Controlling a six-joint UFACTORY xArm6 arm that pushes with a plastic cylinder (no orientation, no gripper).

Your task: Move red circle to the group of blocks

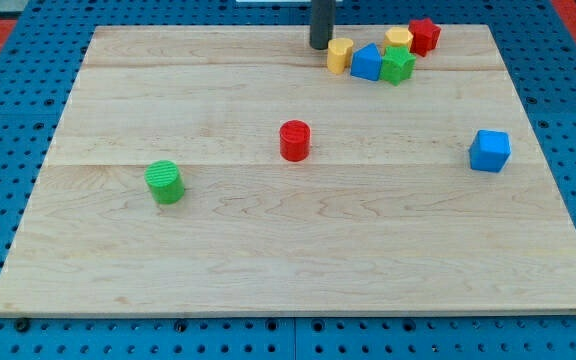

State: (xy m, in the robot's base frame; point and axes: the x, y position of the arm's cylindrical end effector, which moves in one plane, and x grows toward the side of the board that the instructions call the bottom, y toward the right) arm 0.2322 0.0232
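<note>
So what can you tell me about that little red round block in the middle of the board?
The red circle is a short, stubby cylinder that looks like matte plastic, with a flat top and faint ridges on its side. It stands upright near the middle of the pale wooden board, alone, touching no other block. My tip is well away, toward the view's top, just left of the group of blocks. The block looks whole and undamaged.
</note>
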